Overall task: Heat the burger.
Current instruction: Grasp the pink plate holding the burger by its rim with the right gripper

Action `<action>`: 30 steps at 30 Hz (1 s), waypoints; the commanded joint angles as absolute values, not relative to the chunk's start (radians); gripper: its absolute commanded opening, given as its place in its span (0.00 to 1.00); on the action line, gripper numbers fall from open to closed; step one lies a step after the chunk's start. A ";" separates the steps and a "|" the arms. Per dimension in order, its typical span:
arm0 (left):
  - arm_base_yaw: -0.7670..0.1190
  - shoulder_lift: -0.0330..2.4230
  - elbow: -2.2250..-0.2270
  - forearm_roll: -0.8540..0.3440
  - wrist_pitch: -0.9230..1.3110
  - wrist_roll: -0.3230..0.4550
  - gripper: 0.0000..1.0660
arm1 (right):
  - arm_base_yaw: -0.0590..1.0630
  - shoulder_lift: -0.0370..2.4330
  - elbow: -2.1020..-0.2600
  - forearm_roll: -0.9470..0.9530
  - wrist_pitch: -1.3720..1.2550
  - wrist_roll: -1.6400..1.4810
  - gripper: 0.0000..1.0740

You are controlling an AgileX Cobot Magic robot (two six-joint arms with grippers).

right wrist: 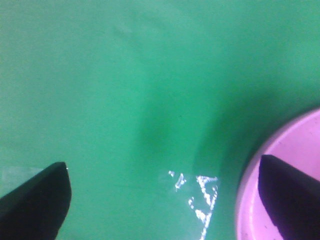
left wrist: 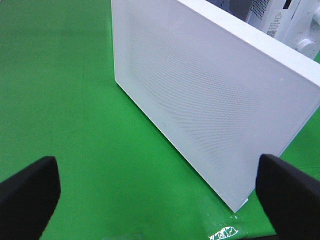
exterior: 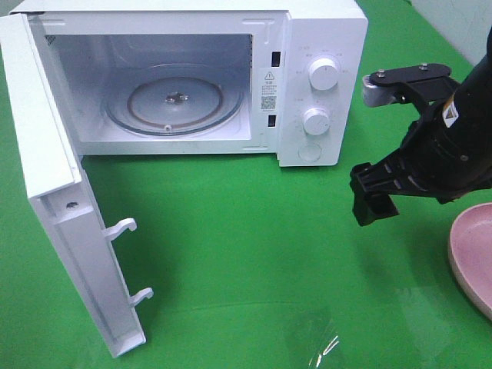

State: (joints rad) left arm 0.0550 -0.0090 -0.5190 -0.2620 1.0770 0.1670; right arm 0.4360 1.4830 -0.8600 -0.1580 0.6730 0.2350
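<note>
The burger is out of view in all three views. The white microwave (exterior: 319, 46) stands at the back with its door (exterior: 54, 192) swung wide open, and its glass turntable (exterior: 175, 104) is bare. My right gripper (exterior: 373, 146) hovers open to the right of the microwave, in front of its knobs, with nothing between its fingers. The right wrist view shows the same gripper (right wrist: 162, 200) open over green cloth, one finger (right wrist: 290, 195) above the pink plate's rim. My left gripper (left wrist: 159, 200) is open and empty, facing the outer face of the door (left wrist: 210, 95).
A pink round plate (exterior: 473, 254) lies at the right edge, partly cut off by the frame. Green cloth (exterior: 254, 254) covers the table. The open door juts forward on the left, with two latch hooks (exterior: 123, 227) sticking out.
</note>
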 commanded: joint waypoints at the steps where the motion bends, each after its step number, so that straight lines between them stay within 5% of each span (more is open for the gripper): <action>1: 0.051 -0.021 -0.517 -0.266 1.071 0.167 0.93 | 0.396 1.474 -0.864 -0.162 0.728 0.204 0.92; 13: 0.051 -0.021 -0.517 -0.266 1.071 0.167 0.93 | 0.209 1.474 -0.861 -0.162 0.850 0.134 0.88; 30: 0.051 -0.021 -0.517 -0.266 1.071 0.167 0.93 | 0.165 1.539 -0.738 -0.152 0.655 0.160 0.84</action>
State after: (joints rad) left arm 0.0550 -0.0090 -0.5190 -0.2620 1.0770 0.1670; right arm 0.1680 1.5020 -0.7440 -0.1540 0.6750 0.1490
